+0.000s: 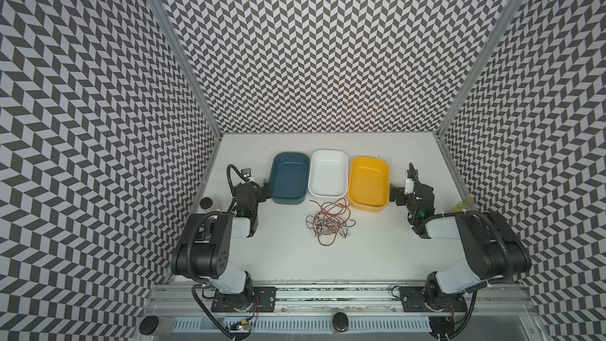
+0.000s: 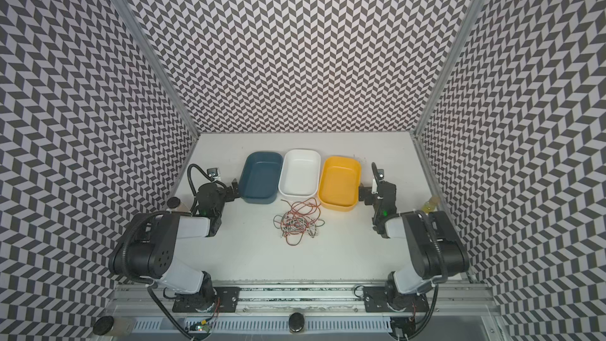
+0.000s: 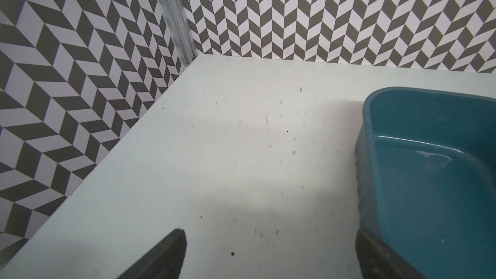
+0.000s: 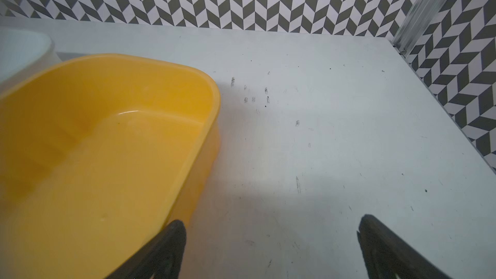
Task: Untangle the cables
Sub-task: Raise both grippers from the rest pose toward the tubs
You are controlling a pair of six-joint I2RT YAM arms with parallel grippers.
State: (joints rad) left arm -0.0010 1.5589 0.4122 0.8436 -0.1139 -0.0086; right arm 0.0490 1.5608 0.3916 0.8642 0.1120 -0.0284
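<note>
The cables [image 1: 329, 221] [image 2: 298, 221] lie in one loose tangle of red-brown, white and dark green loops on the white table, just in front of the tubs in both top views. My left gripper [image 1: 265, 189] [image 2: 234, 188] hovers beside the blue tub's left wall, well left of the tangle. It is open, with nothing between its fingers [image 3: 171, 253]. Over at the yellow tub's right side my right gripper [image 1: 393, 193] [image 2: 362, 193] is open too and holds nothing. Neither wrist view shows the cables, only bare table between each pair of jaws [image 3: 271, 233] [image 4: 271, 224].
Three tubs stand in a row behind the tangle: blue [image 1: 288, 178] [image 3: 429, 183], white [image 1: 328, 173] [image 4: 21, 49], yellow [image 1: 369, 185] [image 4: 94, 143]. A dark-lidded jar [image 1: 207, 205] stands by the left wall, a yellowish bottle [image 1: 464, 205] by the right. Patterned walls close three sides.
</note>
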